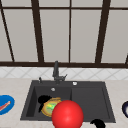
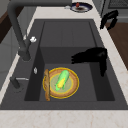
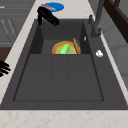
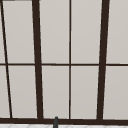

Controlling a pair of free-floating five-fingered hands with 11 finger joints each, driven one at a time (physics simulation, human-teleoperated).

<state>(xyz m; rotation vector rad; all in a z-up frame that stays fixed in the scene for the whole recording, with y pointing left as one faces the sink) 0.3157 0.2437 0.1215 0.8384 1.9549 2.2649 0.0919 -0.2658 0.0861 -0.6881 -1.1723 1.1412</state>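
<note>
A yellow-rimmed plate (image 2: pixel 72 87) lies in the sink's left basin with a green corn cob (image 2: pixel 61 80) on it. A brown stick-like thing (image 2: pixel 46 85) lies along the plate's back edge, by the basin wall. My left hand (image 2: pixel 90 56) hovers over the basin just beside the plate, fingers stretched out straight and thumb pointing down, holding nothing. It is also the left hand (image 1: pixel 43 99) in the front view and the upper hand (image 3: pixel 47 15) in the right side view. A red ball (image 1: pixel 67 115) stands in front of the plate (image 1: pixel 47 107). My right hand (image 1: pixel 98 123) hangs idle by the sink's front edge, empty.
A blue plate (image 1: pixel 5 104) with a red strip on it lies on the left counter. A dark plate (image 2: pixel 81 7) with a red bit sits on the right counter. The black faucet (image 1: pixel 56 71) rises behind the basin. The sink's right half is a flat drainboard (image 3: pixel 60 75).
</note>
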